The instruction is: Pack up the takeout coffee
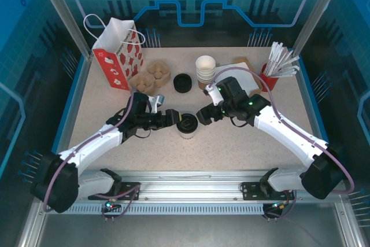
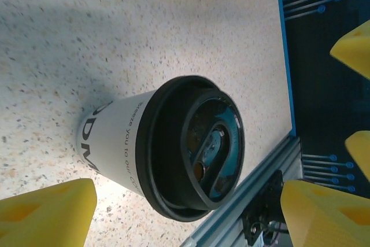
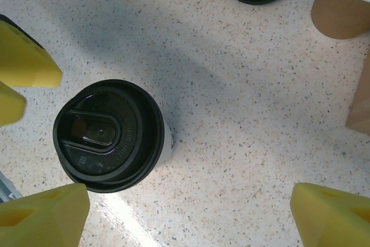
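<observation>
The small paper takeout cup with white sides and a round black plastic lid [image 1: 186, 125] stands upright on the speckled beige tabletop [image 1: 243, 146], near the front middle, flanked by both arms. The left gripper [image 2: 188, 195] is spread wide with the cup just ahead of its yellow pads [image 2: 46, 212], not touched. The right gripper [image 3: 191, 201] is likewise spread, poised over the cup and gripping nothing. The cup is judged light and thin-walled (whether it is filled cannot be told), so a hard squeeze could buckle it or pop the lid. A hold on the side wall just below the lid rim, where the paper is stiffest, is advised. Bare table lies to the right, while the metal front rail [image 1: 191, 177] is near. Behind, the stack of black lids [image 1: 182, 83] and the brown moulded-pulp cup carrier [image 1: 151, 76] stand before the red-and-white paper bag [image 1: 118, 56].
</observation>
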Motion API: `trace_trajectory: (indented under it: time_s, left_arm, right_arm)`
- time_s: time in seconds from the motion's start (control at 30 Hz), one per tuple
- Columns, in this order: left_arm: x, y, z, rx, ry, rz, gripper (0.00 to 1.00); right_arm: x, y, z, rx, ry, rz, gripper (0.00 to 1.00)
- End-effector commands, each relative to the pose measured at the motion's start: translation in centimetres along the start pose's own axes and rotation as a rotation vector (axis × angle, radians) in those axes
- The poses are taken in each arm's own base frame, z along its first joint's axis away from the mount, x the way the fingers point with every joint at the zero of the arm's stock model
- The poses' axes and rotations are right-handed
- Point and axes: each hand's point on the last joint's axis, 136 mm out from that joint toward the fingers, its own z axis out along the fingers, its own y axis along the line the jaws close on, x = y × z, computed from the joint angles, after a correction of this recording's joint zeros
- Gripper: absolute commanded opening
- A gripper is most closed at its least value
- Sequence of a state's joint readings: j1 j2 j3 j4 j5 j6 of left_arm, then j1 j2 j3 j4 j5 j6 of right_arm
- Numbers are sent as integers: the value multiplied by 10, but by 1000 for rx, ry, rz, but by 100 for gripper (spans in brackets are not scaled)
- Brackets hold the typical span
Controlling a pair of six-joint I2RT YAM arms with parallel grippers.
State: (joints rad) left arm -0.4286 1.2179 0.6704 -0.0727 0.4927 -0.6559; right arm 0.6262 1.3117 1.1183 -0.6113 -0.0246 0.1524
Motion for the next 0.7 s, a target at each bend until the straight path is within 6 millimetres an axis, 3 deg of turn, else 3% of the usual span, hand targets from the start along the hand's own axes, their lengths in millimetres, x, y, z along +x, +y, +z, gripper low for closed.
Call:
trace_trajectory:
  time_s: [0.0,0.27,0.67]
  left_arm:
    - [10,-7,8,58,78,-1,85]
    - [14,-9,28,77,117,5,81]
    - [9,-12,42,86,123,5,71]
  right_arm:
    - [1,2,-5,-24,-21,19,92]
    - [4,3,-3,-32,-11,23,92]
    - [5,2,-3,-30,-7,28,92]
